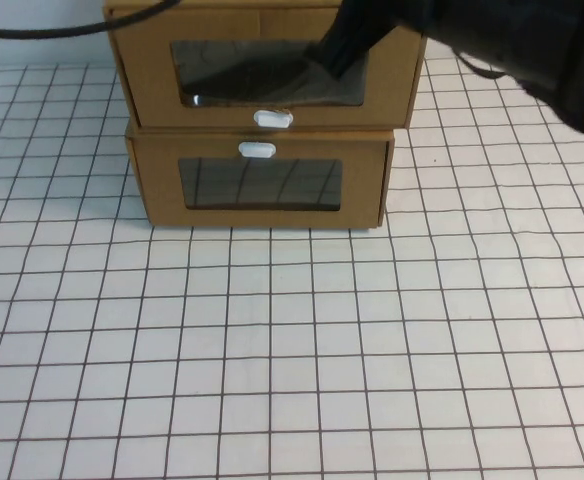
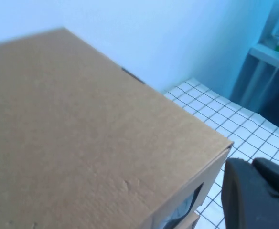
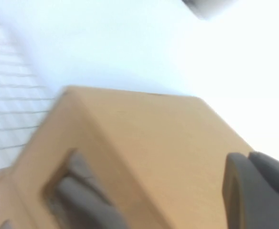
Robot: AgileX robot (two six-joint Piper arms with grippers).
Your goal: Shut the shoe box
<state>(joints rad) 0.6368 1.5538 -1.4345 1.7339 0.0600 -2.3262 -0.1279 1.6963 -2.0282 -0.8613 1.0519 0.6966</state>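
Our left gripper is beside the shoe box, fingers unreadable. The box sits at the counter's far edge atop a second box, its front jutting forward. Our right gripper is clear of its window; grip unclear.

The right gripper blocks part of the shoe box window, its fingers too dark to read. The box's top is cut off in the high view. The left gripper shows only one dark edge.
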